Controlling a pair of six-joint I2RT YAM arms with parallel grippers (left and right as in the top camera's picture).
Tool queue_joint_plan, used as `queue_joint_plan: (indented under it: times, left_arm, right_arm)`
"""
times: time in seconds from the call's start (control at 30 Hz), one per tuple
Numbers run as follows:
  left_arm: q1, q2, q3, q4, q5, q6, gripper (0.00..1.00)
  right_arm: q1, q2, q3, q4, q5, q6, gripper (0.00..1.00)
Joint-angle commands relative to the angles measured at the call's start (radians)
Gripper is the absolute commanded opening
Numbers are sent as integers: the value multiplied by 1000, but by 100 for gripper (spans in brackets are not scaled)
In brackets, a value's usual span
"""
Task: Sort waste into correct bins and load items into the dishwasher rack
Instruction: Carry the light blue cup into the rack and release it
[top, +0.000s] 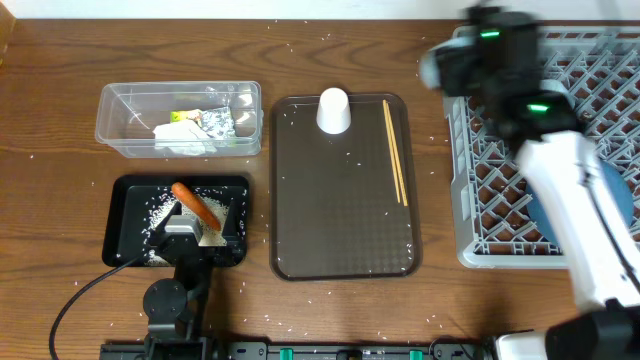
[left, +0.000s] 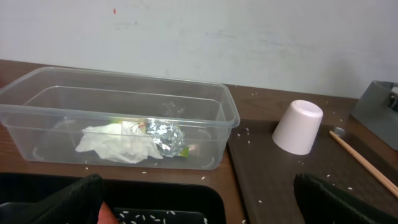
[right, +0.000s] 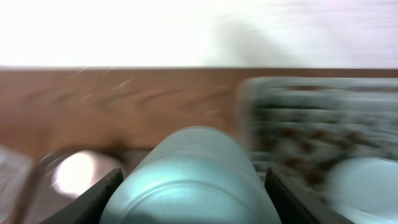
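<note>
So it looks like the loading step is on: the right jaws are clamped on the light-blue cup (right: 196, 174), which sits squarely between them. The grey rack (right: 311, 118) lies just ahead and off to their right, so the next move calls for lining up over a free slot and letting go. The left jaws hang wide apart over the black tray (top: 115, 215), with the carrot (top: 195, 205) well below them.

White cup (top: 333, 111) and chopsticks (top: 396, 152) on brown tray (top: 340, 220)
</note>
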Motion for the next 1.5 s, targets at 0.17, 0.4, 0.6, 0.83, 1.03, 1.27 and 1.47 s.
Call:
queue_joint_plan:
  times: [0.17,0.4,0.6,0.83,1.03,1.27,1.47]
  left_arm:
    - [-4,-6,-18,-32,10,5,98]
    - [-4,-6,-18,-32,10,5,98]
    - [-4,-6,-18,-32,10,5,98]
    - [-4,-6,-18,-32,10,5,98]
    - [-4,-6,-18,-32,10,5,98]
    - [-4,-6,-18,-32,10,5,98]
    - [-4,-6,-18,-32,10,5,98]
  right_arm:
    - [-368,-21,5,-86,27,-41,58]
    - [-613,13,5,-86,-8,-76,57]
    - [-701,103,5,-53,-24,-92,58]
    - [-717,248,5,26,-24,-118,61]
    - [-717,299,5,59,-24,-118,73]
    - [-716,273,5,31,-24,-118,87]
    - [-706,195,5,1,-24,-117,89]
